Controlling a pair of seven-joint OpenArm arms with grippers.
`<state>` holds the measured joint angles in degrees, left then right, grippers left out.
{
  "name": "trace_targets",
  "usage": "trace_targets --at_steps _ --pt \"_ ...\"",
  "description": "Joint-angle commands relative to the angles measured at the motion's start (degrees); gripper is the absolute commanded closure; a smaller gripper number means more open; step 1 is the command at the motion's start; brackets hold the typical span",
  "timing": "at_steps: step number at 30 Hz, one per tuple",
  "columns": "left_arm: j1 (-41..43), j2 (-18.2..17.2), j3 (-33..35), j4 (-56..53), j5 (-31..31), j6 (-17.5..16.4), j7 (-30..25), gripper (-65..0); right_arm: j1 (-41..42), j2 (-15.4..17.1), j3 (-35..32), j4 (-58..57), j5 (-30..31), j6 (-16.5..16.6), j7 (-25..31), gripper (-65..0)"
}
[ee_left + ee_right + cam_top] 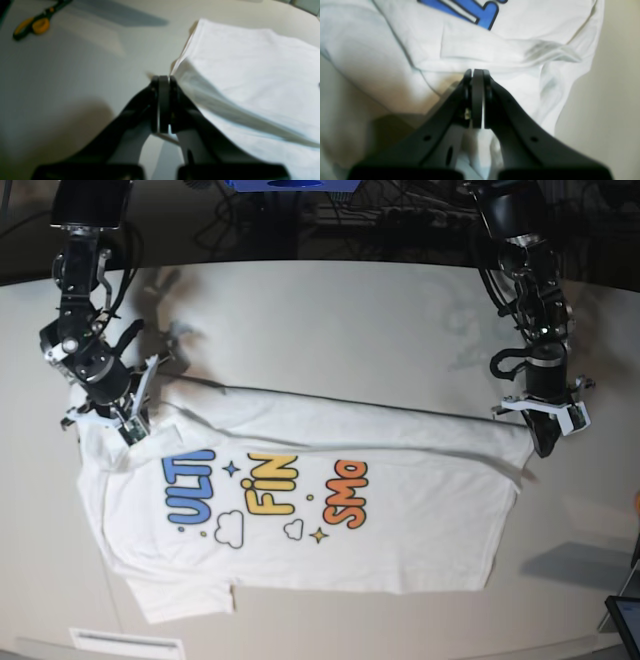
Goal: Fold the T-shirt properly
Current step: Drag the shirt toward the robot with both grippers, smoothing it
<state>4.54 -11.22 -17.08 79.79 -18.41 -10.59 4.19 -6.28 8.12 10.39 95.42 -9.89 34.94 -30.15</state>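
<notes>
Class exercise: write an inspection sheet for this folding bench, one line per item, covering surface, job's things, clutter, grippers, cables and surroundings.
Surface: pale table, mostly bare beyond the shirt.
Job's things: T-shirt print up, far edge stretched into a straight line between the arms.
Clutter: yellow-handled scissors on the table, apart from the shirt.
Grippers: left gripper shut and empty above the T-shirt's edge; right gripper shut and empty above the T-shirt near the blue letters.
Cables: black cable looped on the left arm.
Surroundings: dark background with wiring; details unclear.
</notes>
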Motion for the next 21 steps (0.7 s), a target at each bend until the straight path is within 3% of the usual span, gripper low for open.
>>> trace_targets --at_steps 1,7,18,21 --pt "0.17 -0.42 -0.02 1.40 -0.27 -0.27 -1.42 0.0 0.44 -0.52 0.46 1.33 -0.79 -0.34 1.27 -0.4" --pt "-1.68 -0.60 0.51 -1.59 -0.18 -0.27 -0.98 0.0 0.53 -4.12 0.55 1.15 -3.78 -0.34 1.18 -0.1" --pt "-9.68 -2.01 1.04 -11.53 -0.18 -0.53 -1.33 0.0 1.32 -3.77 0.55 0.80 -3.60 -0.34 1.10 -0.1" --pt "-10.91 -3.85 4.47 -12.84 -0.18 -0.53 -1.33 0.0 2.37 -3.77 0.55 -0.34 -3.60 -0.34 1.10 -0.1"
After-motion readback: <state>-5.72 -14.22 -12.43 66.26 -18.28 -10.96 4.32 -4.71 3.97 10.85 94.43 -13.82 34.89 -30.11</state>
